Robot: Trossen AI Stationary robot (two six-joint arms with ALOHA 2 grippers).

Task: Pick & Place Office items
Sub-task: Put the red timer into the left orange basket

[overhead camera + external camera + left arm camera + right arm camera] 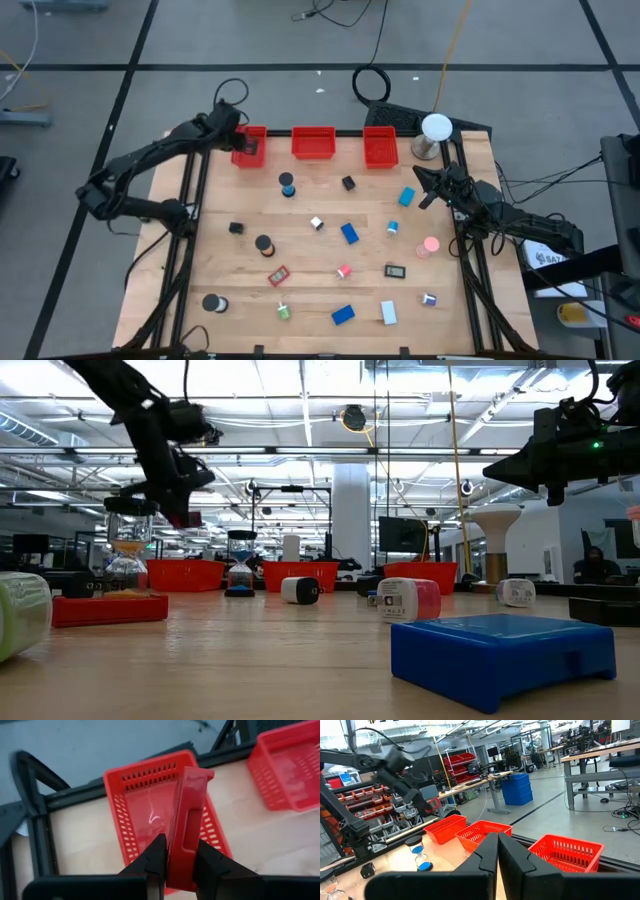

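Your left tool [179, 857] clenches a red flat block [187, 815] above the leftmost red bin [131, 795], upper left; right tool [497, 851] is closed, empty.

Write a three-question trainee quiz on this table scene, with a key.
1. True or false: the left gripper is shut on a red block above the leftmost red bin.
2. How many red bins stand along the table's far edge?
3. Which is shut on nothing: A) left gripper, B) right gripper?

Key: 1 true; 2 three; 3 B.
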